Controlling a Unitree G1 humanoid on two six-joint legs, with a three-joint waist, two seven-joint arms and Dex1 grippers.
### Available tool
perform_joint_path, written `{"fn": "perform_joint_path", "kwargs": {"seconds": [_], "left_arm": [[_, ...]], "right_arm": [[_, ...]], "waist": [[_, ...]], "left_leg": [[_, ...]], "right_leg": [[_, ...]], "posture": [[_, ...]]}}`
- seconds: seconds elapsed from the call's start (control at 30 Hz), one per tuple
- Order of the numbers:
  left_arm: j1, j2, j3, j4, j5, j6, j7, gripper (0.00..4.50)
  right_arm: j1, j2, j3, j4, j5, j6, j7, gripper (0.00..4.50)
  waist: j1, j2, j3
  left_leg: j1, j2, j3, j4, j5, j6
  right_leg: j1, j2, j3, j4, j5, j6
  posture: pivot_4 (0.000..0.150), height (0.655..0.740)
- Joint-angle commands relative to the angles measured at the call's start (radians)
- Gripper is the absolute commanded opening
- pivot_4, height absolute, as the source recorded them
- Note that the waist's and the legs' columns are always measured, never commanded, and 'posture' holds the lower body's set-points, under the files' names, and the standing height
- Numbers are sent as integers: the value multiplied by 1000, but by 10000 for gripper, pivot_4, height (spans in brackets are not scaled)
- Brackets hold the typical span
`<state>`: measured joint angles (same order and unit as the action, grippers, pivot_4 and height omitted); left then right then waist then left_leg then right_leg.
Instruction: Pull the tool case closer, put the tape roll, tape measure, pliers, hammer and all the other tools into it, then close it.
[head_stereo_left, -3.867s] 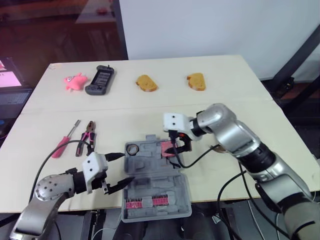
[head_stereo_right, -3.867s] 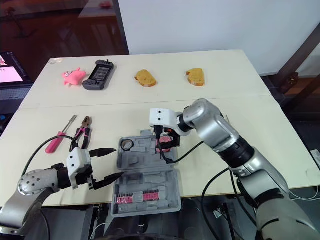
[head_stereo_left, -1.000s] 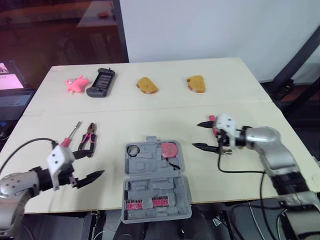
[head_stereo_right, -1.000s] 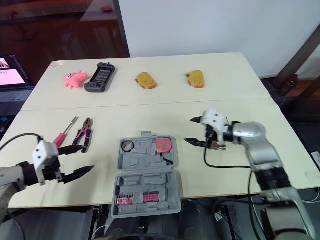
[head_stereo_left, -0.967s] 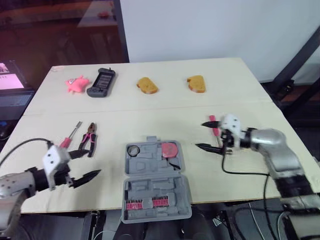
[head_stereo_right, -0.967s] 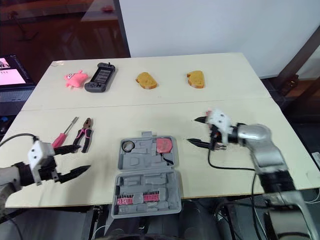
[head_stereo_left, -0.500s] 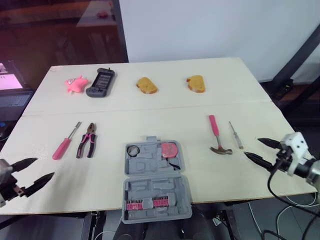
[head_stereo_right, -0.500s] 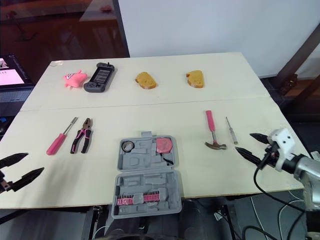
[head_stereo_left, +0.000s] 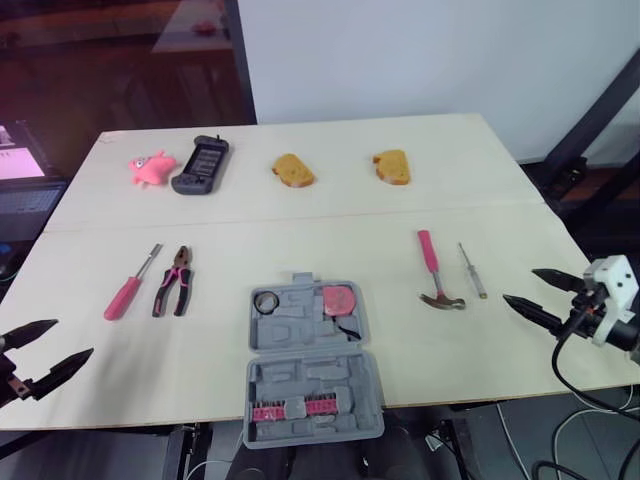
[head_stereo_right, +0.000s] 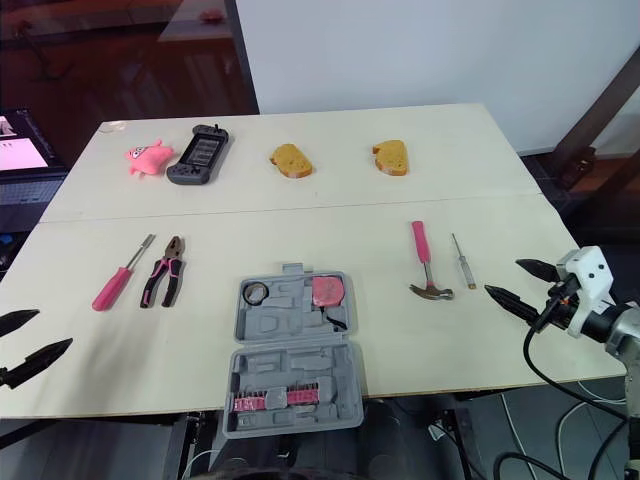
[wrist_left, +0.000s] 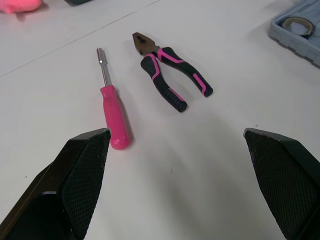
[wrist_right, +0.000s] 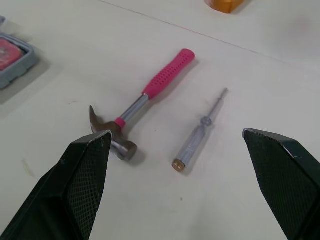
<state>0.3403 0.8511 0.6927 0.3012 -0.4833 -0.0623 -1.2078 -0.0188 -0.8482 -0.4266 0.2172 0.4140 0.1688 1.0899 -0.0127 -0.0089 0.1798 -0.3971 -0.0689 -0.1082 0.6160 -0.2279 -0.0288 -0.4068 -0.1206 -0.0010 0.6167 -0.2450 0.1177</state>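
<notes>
Tool case (head_stereo_left: 300, 372) open — tape measure (head_stereo_left: 338, 298) inside, hammer (head_stereo_left: 434, 272), pliers (head_stereo_left: 174, 281) lying outside

The robot's left gripper (head_stereo_left: 74, 338) hangs low at the far left of the head views, its two black fingers (wrist_left: 82, 172) spread wide apart and pointing in toward the right. The arm behind it is cut off by the frame edge, so its bend cannot be judged. On the opposite side the right gripper (head_stereo_left: 518, 284) reaches in from the right edge ahead of its white wrist housing (head_stereo_left: 612, 284), its fingers likewise parted wide and empty, tips aimed to the left.
</notes>
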Motion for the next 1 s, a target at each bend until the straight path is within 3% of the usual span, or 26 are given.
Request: {"fn": "perform_joint_path", "kwargs": {"seconds": [0.03,0.17,0.27,0.4,0.63,0.8,1.0], "left_arm": [[11,-7,37,-112,-58,76,40,45000],[74,-90,42,-304,-97,179,152,45000],[122,-158,50,-434,-139,262,236,45000],[167,-247,46,-595,-171,352,379,45000],[205,-375,-29,-784,-115,421,581,45000],[147,-383,-96,-810,-49,494,724,45000],[-103,-312,-178,-725,-62,723,848,45000]], "right_arm": [[-41,-15,33,-158,45,76,-11,44284],[-101,-36,171,-418,124,274,9,44284],[-191,-43,246,-516,169,381,-2,44284],[-340,-31,318,-576,217,488,-18,44284],[-570,-8,430,-589,268,625,-2,44284],[-610,5,458,-581,256,625,1,44284],[-625,2,470,-616,269,654,-7,44284]], "waist": [[0,0,0],[-4,1,0],[1,0,0],[6,0,1],[25,-2,1],[28,-3,1],[27,-3,1]], "left_leg": [[0,0,0,0,0,0],[0,0,0,-1,0,0],[-4,1,-1,-1,0,0],[-10,0,-1,4,0,0],[-11,0,-2,8,0,0],[-12,-1,-3,8,0,0],[-12,-1,-4,12,0,0]], "right_leg": [[0,0,0,0,0,0],[-1,-2,0,0,0,0],[-4,-1,0,0,0,0],[-7,-1,-1,0,1,0],[-6,0,-2,-1,2,-1],[-6,1,-4,-1,2,-1],[-5,2,-4,1,3,0]], "posture": [[1500,7400],[1500,7400],[1500,7400],[1500,7400],[1500,7400],[1500,7400],[1500,7400]]}}
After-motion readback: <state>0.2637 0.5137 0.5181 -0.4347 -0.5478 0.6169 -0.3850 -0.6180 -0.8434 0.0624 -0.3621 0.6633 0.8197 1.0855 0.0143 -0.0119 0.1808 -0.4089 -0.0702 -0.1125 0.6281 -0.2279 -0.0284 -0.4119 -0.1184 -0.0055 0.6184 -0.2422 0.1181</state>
